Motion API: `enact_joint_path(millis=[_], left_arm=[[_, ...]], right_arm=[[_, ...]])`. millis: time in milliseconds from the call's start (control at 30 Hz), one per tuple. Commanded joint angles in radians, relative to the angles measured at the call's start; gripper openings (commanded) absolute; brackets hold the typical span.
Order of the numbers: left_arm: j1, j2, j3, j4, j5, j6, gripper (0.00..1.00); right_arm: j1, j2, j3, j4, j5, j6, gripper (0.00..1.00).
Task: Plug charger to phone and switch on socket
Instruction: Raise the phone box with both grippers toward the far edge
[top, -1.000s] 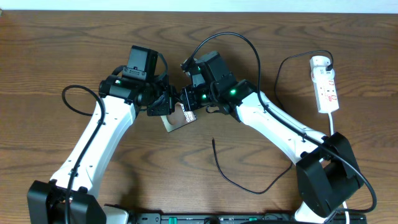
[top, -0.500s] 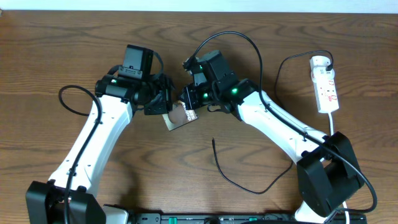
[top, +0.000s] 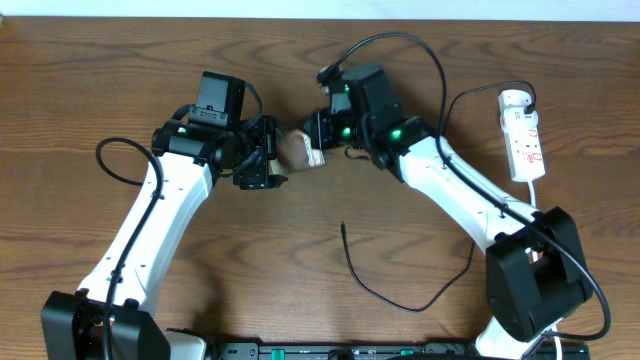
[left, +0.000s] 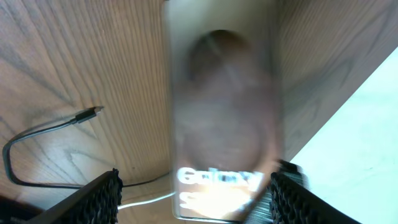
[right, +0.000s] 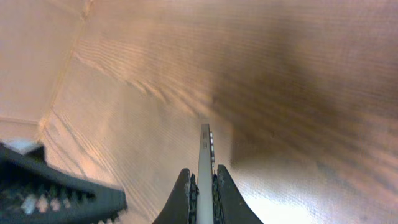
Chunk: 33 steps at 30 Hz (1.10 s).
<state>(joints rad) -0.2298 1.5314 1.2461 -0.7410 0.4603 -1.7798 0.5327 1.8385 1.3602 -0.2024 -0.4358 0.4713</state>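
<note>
Overhead: your right end effector (top: 318, 152) pinches one end of the phone (top: 296, 148) above the tabletop (top: 200, 280). The left end effector (top: 268, 162) sits just beside the other end. Left wrist: jaws spread wide, with the blurred phone (left: 224, 112) between them. Right wrist: fingers (right: 183, 193) clamp the phone's thin edge.

The dark brown phone (top: 295, 149), white-lettered at one end, is pinched by the right claw (top: 318, 142), while the charger (top: 343, 232), a thin black cable, curls loose on the surface (top: 200, 290), tip unplugged, its other end plugged into the white socket (top: 524, 135).
</note>
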Motion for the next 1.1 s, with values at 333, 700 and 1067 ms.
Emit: enact_joint_path(millis=[333, 700, 1067], left_arm=[[0.051, -0.014, 0.020, 0.087, 0.030, 0.128, 0.87], [0.053, -0.014, 0.020, 0.414, 0.060, 0.505, 0.95], [0.061, -0.014, 0.020, 0.647, 0.093, 0.534, 0.96]], right_arm=[[-0.164, -0.008, 0.018, 0.096, -0.053, 0.369, 0.01], [-0.218, -0.008, 0.018, 0.238, -0.064, 0.820, 0.01], [-0.233, -0.008, 0.018, 0.507, -0.064, 1.152, 0.02]])
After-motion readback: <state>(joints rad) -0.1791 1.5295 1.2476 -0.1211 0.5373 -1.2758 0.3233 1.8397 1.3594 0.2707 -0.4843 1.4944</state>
